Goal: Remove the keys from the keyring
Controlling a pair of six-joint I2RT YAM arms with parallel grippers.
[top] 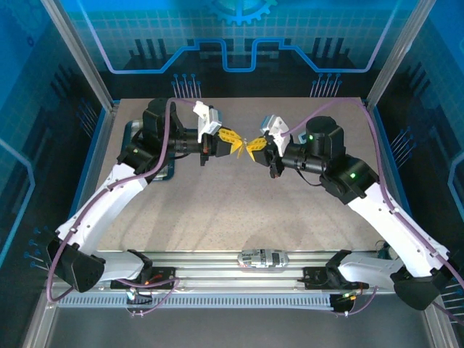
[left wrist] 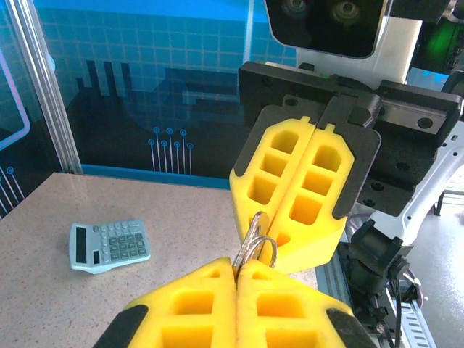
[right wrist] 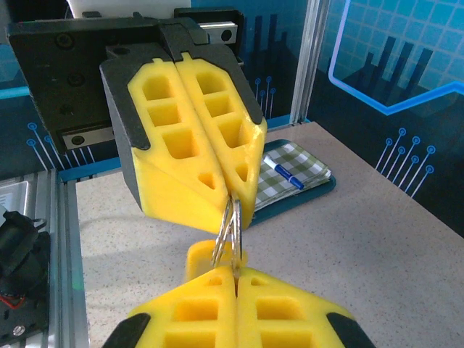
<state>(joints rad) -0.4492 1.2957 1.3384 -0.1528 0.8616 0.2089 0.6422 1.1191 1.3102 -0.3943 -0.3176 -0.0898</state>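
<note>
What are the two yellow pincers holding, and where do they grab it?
A silver keyring, held between them: the left pincer pinches one edge of the wire loop and the right pincer pinches the opposite edge.

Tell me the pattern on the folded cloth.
Green-and-white checks; the cloth shows best in the right wrist view.

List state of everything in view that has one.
left gripper: jaws shut on keyring, in the air.
right gripper: jaws shut on keyring, from the opposite side.
keyring: off the table, pinched between both grippers.
calculator: flat on table, face up.
cloth: folded, on tray.
pen: lying on cloth.
</note>
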